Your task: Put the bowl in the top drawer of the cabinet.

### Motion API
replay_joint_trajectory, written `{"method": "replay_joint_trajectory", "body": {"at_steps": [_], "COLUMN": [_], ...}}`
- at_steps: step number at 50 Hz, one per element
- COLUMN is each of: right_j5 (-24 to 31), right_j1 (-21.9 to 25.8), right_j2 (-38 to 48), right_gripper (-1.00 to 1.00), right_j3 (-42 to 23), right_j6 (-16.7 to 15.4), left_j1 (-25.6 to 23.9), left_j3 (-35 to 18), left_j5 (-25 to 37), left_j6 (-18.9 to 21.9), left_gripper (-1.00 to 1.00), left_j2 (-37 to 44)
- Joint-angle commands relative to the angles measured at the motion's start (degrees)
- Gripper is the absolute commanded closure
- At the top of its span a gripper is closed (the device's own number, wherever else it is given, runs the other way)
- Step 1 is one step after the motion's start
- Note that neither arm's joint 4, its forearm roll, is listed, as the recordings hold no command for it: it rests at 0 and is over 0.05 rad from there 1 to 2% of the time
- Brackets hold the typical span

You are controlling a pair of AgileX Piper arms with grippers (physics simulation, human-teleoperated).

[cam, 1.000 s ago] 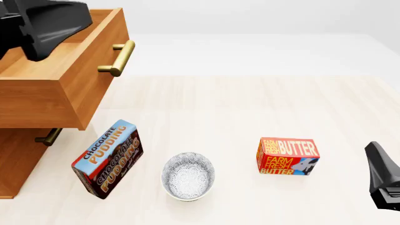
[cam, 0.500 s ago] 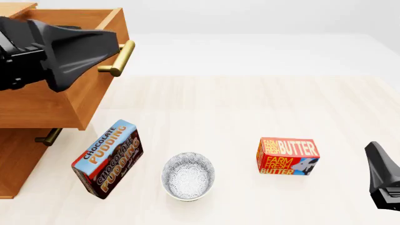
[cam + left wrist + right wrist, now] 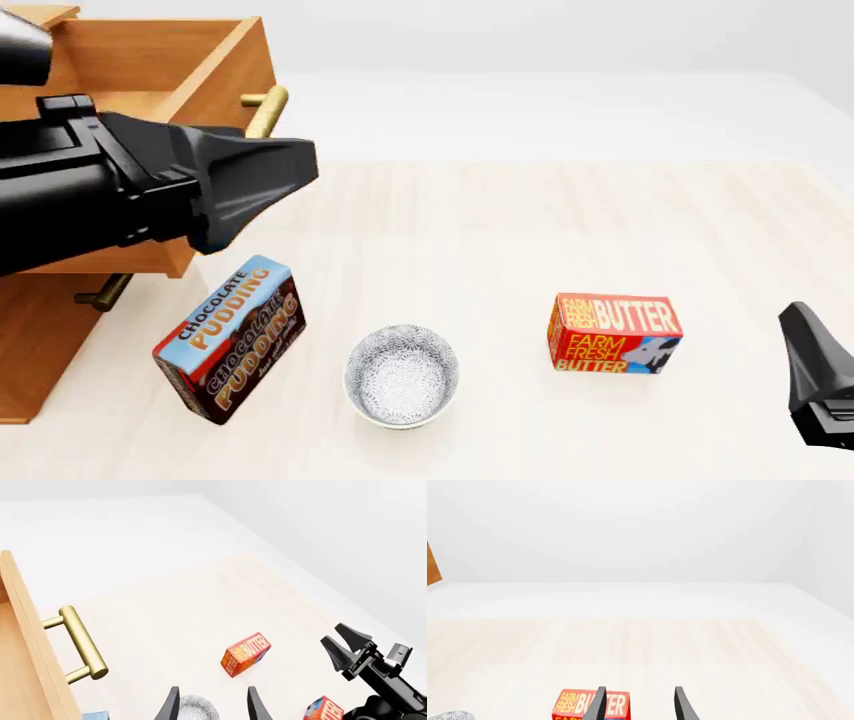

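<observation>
A pale wooden table (image 3: 534,230) carries four small items, three of them in a loose row near its front edge. On the left a box (image 3: 231,339) with a blue, red and brown wrapper reads "CHOCOLATE PUDDING"; it sits tilted, leaning to one side. On the right a red and orange box (image 3: 614,333) reads "FARM FRESH BUTTER" and shows a small cow picture. Between them, apart from both, the bowl (image 3: 402,376) stands upright on the table; it is white with fine dark speckles.

At the far left stands the cabinet (image 3: 34,350) of warm-brown wood. The top drawer (image 3: 160,60) is pulled out and open, its brass bar handle (image 3: 267,105) facing right. Below it, the brass handle of a lower drawer (image 3: 100,292) peeks out.

The left gripper (image 3: 212,706), on a black arm, hangs above the table beside the drawer front, covering much of the drawer in the front view. Its fingers stand moderately apart and hold nothing; the bowl shows between their tips in the left wrist view.

The right gripper (image 3: 639,704) sits at the table's right edge, fingers likewise parted and empty, aimed past the butter box.
</observation>
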Motion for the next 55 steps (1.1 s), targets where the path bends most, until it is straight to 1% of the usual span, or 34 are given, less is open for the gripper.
{"method": "replay_joint_trajectory", "body": {"at_steps": [1, 15, 23, 36, 39, 55], "right_j5": [0.00, 0.00, 0.00, 0.00, 0.00, 0.00], "right_j1": [0.00, 0.02, -0.01, 0.00, 0.00, 0.00], "right_j2": [0.00, 0.00, 0.01, 0.00, 0.01, 0.01], "right_gripper": [-1.00, -1.00, -1.00, -1.00, -1.00, -1.00], "right_j3": [0.00, 0.00, 0.00, 0.00, 0.00, 0.00], "right_j6": [0.00, 0.00, 0.00, 0.00, 0.00, -0.01], "left_j1": [-0.61, -1.91, -3.99, -5.21, -5.36, -5.47], "left_j3": [2.74, 4.85, 6.25, 8.17, 8.44, 12.14], "left_j5": [-2.47, -4.43, -5.67, -7.69, -8.00, -12.86], "left_j6": [-2.74, -4.48, -5.41, -7.09, -7.03, -10.32], "left_gripper": [-1.00, -1.00, -1.00, -1.00, -1.00, -1.00], "left_j2": [0.90, 2.05, 3.39, 4.63, 4.83, 7.96]}}
